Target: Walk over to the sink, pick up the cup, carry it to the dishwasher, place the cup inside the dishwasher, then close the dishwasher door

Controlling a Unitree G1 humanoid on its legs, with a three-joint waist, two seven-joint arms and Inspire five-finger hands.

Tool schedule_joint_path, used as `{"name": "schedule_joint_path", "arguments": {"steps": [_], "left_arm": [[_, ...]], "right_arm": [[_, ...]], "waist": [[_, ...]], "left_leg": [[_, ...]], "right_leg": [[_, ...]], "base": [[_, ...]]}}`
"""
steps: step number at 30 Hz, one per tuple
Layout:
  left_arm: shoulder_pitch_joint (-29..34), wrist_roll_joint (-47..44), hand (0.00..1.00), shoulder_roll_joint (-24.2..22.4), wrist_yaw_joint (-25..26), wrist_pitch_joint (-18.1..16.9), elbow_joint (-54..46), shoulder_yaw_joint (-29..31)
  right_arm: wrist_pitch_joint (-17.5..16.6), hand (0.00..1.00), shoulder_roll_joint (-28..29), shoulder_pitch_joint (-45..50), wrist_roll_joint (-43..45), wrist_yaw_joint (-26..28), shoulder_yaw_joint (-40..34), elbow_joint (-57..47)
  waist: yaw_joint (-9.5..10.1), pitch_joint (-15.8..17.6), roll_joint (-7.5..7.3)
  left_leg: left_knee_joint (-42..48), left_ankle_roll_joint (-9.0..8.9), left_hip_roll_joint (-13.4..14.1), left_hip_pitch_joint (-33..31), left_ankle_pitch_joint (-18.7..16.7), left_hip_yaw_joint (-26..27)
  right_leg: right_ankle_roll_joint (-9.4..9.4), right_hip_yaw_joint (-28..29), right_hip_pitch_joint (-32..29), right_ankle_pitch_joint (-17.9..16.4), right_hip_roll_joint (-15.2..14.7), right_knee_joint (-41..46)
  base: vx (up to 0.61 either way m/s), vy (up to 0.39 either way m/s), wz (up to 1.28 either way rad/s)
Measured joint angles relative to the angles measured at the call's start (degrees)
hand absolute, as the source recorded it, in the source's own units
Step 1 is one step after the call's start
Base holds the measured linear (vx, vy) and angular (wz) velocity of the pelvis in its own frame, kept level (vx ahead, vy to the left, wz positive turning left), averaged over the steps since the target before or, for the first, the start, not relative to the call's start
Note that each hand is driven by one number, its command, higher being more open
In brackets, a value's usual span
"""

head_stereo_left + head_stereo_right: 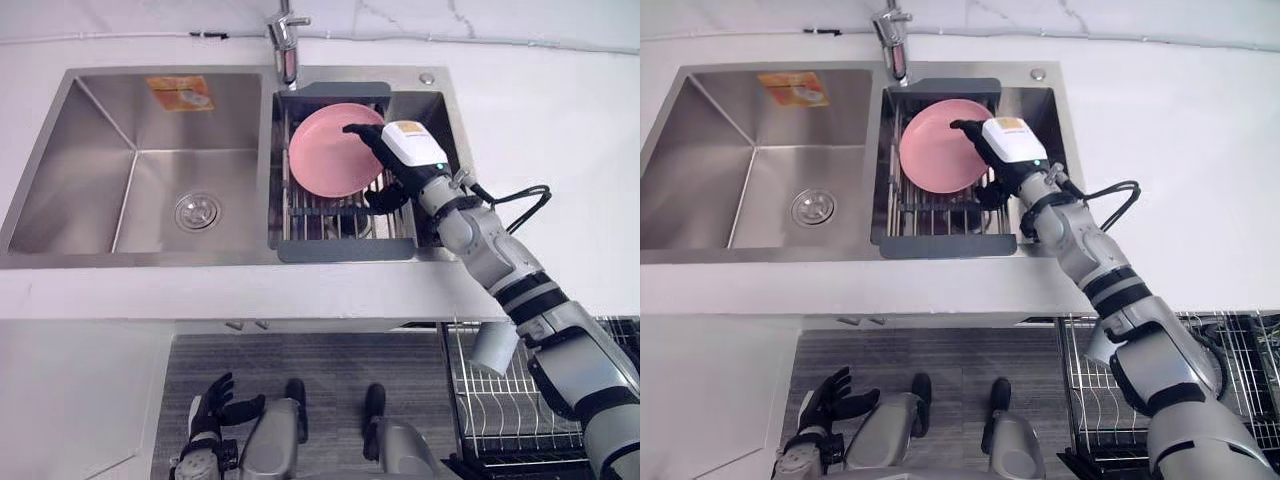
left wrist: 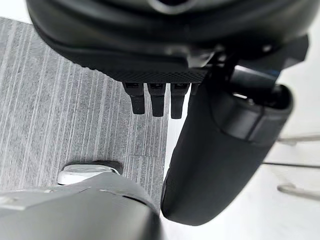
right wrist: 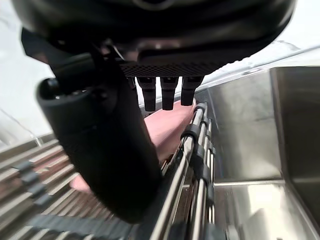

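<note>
The right robot hand point(image 1: 392, 160) is open, fingers straight over a pink plate point(image 1: 325, 155), not a cup, leaning in the sink's rack point(image 1: 330, 215), gripping nothing. It should pinch the rim squarely, clear of the wires. The left robot hand point(image 1: 212, 405) hangs open, low

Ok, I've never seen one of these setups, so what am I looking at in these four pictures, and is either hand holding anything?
This is a humanoid robot whose two arms end in dark, fingered hands. The two wide pictures come from cameras on its head, looking down. The two close ones come from cameras on its wrists. In front of it is a steel sink. Its left basin is bare, and the right one holds a wire rack with a pink plate in it. The right hand reaches over the plate with straight fingers, not closed on it. The left hand hangs open above the floor, holding nothing. A dishwasher rack shows at lower right.
</note>
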Motion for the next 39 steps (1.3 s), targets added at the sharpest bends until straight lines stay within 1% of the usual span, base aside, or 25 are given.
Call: {"name": "schedule_joint_path", "arguments": {"steps": [1, 3, 5, 7, 8, 9, 11, 13, 15, 17, 21, 22, 24, 25, 26, 27, 28, 29, 30, 31, 33, 34, 36, 38, 39], "left_arm": [[0.0, -0.5, 0.90, 0.1, 0.7, -0.3, -0.1, 0.0], [-0.1, -0.8, 0.90, 0.1, 1.1, -0.5, -0.4, 0.0], [-0.2, -1.5, 0.90, 0.1, 1.6, -0.8, -0.9, 0.0], [-0.6, -1.9, 0.90, 0.1, 1.8, -1.0, -1.7, -0.1], [-1.1, -2.0, 0.90, 0.1, 1.8, -1.5, -2.3, -0.2], [-1.4, -2.0, 0.90, 0.1, 1.9, -1.9, -2.4, -0.2], [-3.1, -2.5, 0.90, 0.3, 2.0, -1.8, -2.1, -0.1], [-3.8, -2.5, 0.90, 0.0, 1.9, -1.5, -1.7, -0.2], [-3.9, -2.5, 0.90, 0.0, 1.9, -1.5, -1.3, -0.1], [-4.0, -2.5, 0.90, 0.0, 1.9, -1.1, 0.0, 0.0], [-4.0, -2.4, 0.90, -0.4, 1.8, 0.4, 0.5, 0.6], [-4.0, -2.3, 0.90, -0.7, 1.8, 0.7, 0.7, 1.2], [-3.9, -1.3, 0.90, -1.4, 1.9, 0.9, 0.9, 2.4], [-3.9, -1.1, 0.90, -1.4, 1.9, 0.9, 0.9, 2.5], [-3.9, -0.1, 0.90, -1.2, 1.8, 0.9, 0.9, 2.8], [-3.9, 0.5, 0.90, -1.2, 1.8, 1.0, 0.9, 3.6], [-3.8, 0.9, 0.90, -1.1, 1.8, 1.1, 1.0, 4.0], [-3.9, 0.9, 0.90, -0.8, 1.8, 1.1, 1.5, 4.4], [-3.8, 0.9, 0.90, -0.6, 1.8, 1.1, 1.9, 4.5], [-3.8, 0.9, 0.90, -0.3, 1.8, 1.2, 2.8, 4.5], [-3.1, 0.9, 0.90, -0.2, 1.7, 1.6, 3.6, 4.4], [-2.9, 1.0, 0.90, -0.3, 1.4, 1.7, 4.7, 4.4], [-2.4, 1.0, 0.90, -0.3, 1.1, 1.7, 5.2, 4.4], [-1.5, 1.0, 0.90, -0.5, 0.7, 1.7, 5.3, 4.4], [-1.3, 1.0, 0.90, -0.5, 0.7, 1.7, 5.3, 4.4]], "right_arm": [[0.0, 0.30, 0.0, -1.8, -0.4, -0.4, 0.0, 0.6], [0.1, 0.30, -0.1, -3.6, -0.9, -0.8, 0.0, 2.3], [-1.1, 0.30, -0.7, -3.9, -1.7, -1.5, 0.1, 3.7], [-1.0, 0.30, -0.6, -4.6, -2.1, -2.2, 0.2, 5.2], [-1.0, 0.30, -0.8, -5.4, -2.1, -3.3, 0.2, 6.3], [-0.8, 0.30, -1.0, -5.7, -2.3, -3.8, 0.2, 6.4], [-0.9, 0.30, -1.9, -7.5, -2.4, -6.7, -0.3, 6.2], [0.5, 0.30, -1.3, -9.0, -2.1, -6.9, -1.6, 6.2], [0.9, 0.30, -1.3, -9.3, -2.0, -6.8, -1.9, 5.9], [1.5, 0.30, -1.3, -8.4, -2.0, -6.2, -2.2, 2.4], [1.8, 0.30, -1.3, 0.2, -1.8, -6.2, -9.0, -13.6], [1.8, 0.30, -1.3, 1.7, -1.8, -6.2, -10.0, -16.2], [1.0, 0.30, -1.2, 9.2, -1.4, -6.3, -14.7, -27.0], [0.7, 0.30, -1.2, 11.1, -1.4, -6.3, -16.0, -29.7], [-0.2, 0.30, -1.1, 14.6, -1.3, -6.4, -18.4, -34.6], [-1.0, 0.30, -0.7, 18.5, -1.2, -6.4, -21.0, -39.1], [-1.4, 0.30, -0.3, 20.5, -1.1, -6.4, -22.2, -41.1], [-2.1, 0.30, 0.9, 24.8, -0.2, -6.4, -24.9, -44.9], [-2.4, 0.30, 1.6, 27.0, 0.2, -6.5, -26.0, -46.5], [-2.8, 0.30, 2.8, 31.5, 0.5, -6.5, -28.0, -49.2], [-3.8, 0.30, 4.5, 39.0, 0.9, -6.4, -30.8, -52.3], [-4.3, 0.30, 5.7, 43.6, 1.1, -6.2, -32.1, -53.0], [-4.5, 0.30, 6.9, 46.9, 2.1, -5.6, -33.0, -53.1], [-4.4, 0.30, 10.4, 54.4, 3.2, -5.2, -35.9, -52.7], [-4.4, 0.30, 11.3, 55.9, 3.2, -5.1, -36.6, -52.3]], "waist": [[-0.01, 0.5, 0.03], [0.27, 0.7, 0.11], [-0.01, 0.9, 0.15], [0.03, 1.2, 0.63], [-0.05, 1.6, 1.02], [-0.02, 1.7, 1.05], [0.01, 2.5, 1.07], [0.39, 2.9, 1.44], [1.01, 3.1, 1.35], [0.93, 3.2, 1.29], [0.59, 3.4, 0.79], [0.52, 3.4, 0.74], [-0.76, 3.3, 0.54], [-1.17, 3.2, 0.37], [-2.19, 3.1, 0.08], [-2.87, 2.6, -0.65], [-3.22, 2.4, -1.03], [-4.20, 1.9, -1.74], [-4.55, 1.7, -2.04], [-5.36, 1.1, -2.54], [-6.74, -1.2, -3.22], [-7.68, -2.8, -3.19], [-8.59, -3.9, -3.00], [-10.05, -5.6, -2.17], [-10.26, -5.7, -1.92]], "left_leg": [[0.3, 0.00, 0.0, -0.4, 0.0, -0.3], [0.5, 0.01, -0.2, -1.1, 0.1, -0.9], [0.5, 0.00, -0.4, -1.8, 0.6, -1.5], [0.3, -0.05, -0.6, -2.2, 0.7, -2.0], [-0.1, -0.06, -0.5, -2.5, 0.7, -3.0], [-0.7, -0.11, -0.5, -2.7, 0.7, -3.3], [-2.0, -0.53, -0.4, -3.3, 1.7, -3.5], [-2.4, -0.73, -0.2, -3.3, 2.2, -3.5], [-2.6, -1.01, 0.3, -3.2, 2.4, -3.5], [-2.6, -1.17, 0.7, -3.1, 2.4, -3.3], [-1.6, -1.28, 1.3, -2.2, 2.5, -1.9], [-1.4, -1.30, 1.4, -1.7, 2.5, -1.4], [-1.6, -1.50, 1.4, 0.9, 2.1, -0.1], [-1.6, -1.50, 1.4, 1.3, 1.8, 0.2], [-1.6, -1.42, 1.5, 2.2, 1.3, 0.7], [-1.6, -1.40, 1.6, 3.1, 0.8, 1.9], [-1.6, -1.38, 1.7, 3.5, 0.5, 2.3], [-1.6, -1.44, 1.9, 4.7, 0.1, 3.2], [-1.6, -1.43, 2.0, 5.3, -0.2, 3.7], [-1.7, -1.43, 2.3, 6.7, -0.8, 4.8], [-2.1, -1.33, 2.5, 8.1, -1.4, 7.1], [-2.4, -1.30, 2.5, 9.1, -1.7, 8.9], [-2.5, -1.26, 2.5, 9.9, -2.1, 10.3], [-2.6, -1.20, 2.8, 11.1, -2.6, 12.8], [-2.6, -1.19, 2.9, 11.4, -2.8, 13.5]], "right_leg": [[-0.02, -0.4, -0.1, 0.0, 0.0, 0.0], [-0.05, -0.8, -0.4, 0.0, -0.1, 0.1], [-0.06, -1.3, -0.9, -0.1, -0.2, 0.2], [-0.31, -1.8, -1.0, -0.3, -0.2, 0.2], [-0.44, -2.7, -1.2, -0.3, -0.2, 0.3], [-0.55, -3.0, -1.5, -0.4, -0.1, 0.4], [-1.01, -3.4, -2.9, -0.3, 0.0, 1.1], [-1.25, -3.5, -3.1, -0.1, 0.2, 1.1], [-1.55, -3.5, -3.1, -0.1, 0.6, 1.1], [-1.74, -3.3, -3.2, 0.0, 0.9, 1.1], [-1.76, -1.4, -2.5, 0.0, 1.4, 1.3], [-1.76, -0.9, -2.3, 0.0, 1.4, 1.6], [-1.75, 0.8, -0.5, 0.0, 1.3, 1.7], [-1.74, 1.3, -0.2, 0.0, 1.3, 1.7], [-1.73, 2.0, 0.3, 0.0, 1.3, 1.7], [-1.71, 3.0, 0.5, 0.0, 1.3, 1.7], [-1.68, 3.5, 0.7, 0.0, 1.3, 1.7], [-1.65, 4.4, 1.4, -0.1, 1.4, 1.5], [-1.65, 4.9, 1.8, -0.1, 1.5, 1.5], [-1.58, 5.9, 2.5, -0.1, 1.7, 1.5], [-1.34, 8.1, 2.5, -0.3, 1.9, 1.3], [-1.15, 9.7, 2.6, -0.2, 2.0, 1.0], [-0.78, 11.1, 2.7, -0.2, 2.1, 0.7], [-0.16, 13.5, 2.6, 0.2, 2.5, 0.2], [-0.11, 14.1, 2.6, 0.2, 2.6, 0.1]], "base": [[0.00, -0.010, 0.22], [0.00, -0.006, 0.13], [0.00, -0.009, 0.11], [-0.06, -0.023, 0.15], [-0.08, -0.044, 0.27], [-0.08, -0.060, 0.29], [-0.09, -0.054, 0.13], [-0.06, -0.044, 0.02], [-0.03, -0.049, -0.02], [0.02, -0.041, -0.05], [0.07, -0.016, -0.10], [0.10, 0.017, -0.25], [0.09, 0.042, -0.24], [0.08, 0.053, -0.23], [0.07, 0.061, -0.36], [0.06, 0.058, -0.41], [0.06, 0.050, -0.47], [0.05, 0.026, -0.36], [0.06, 0.032, -0.44], [0.04, 0.024, -0.53], [0.03, 0.030, -0.65], [0.02, 0.033, -0.60], [0.00, 0.025, -0.53], [-0.02, 0.017, -0.58], [-0.04, 0.013, -0.52]]}}
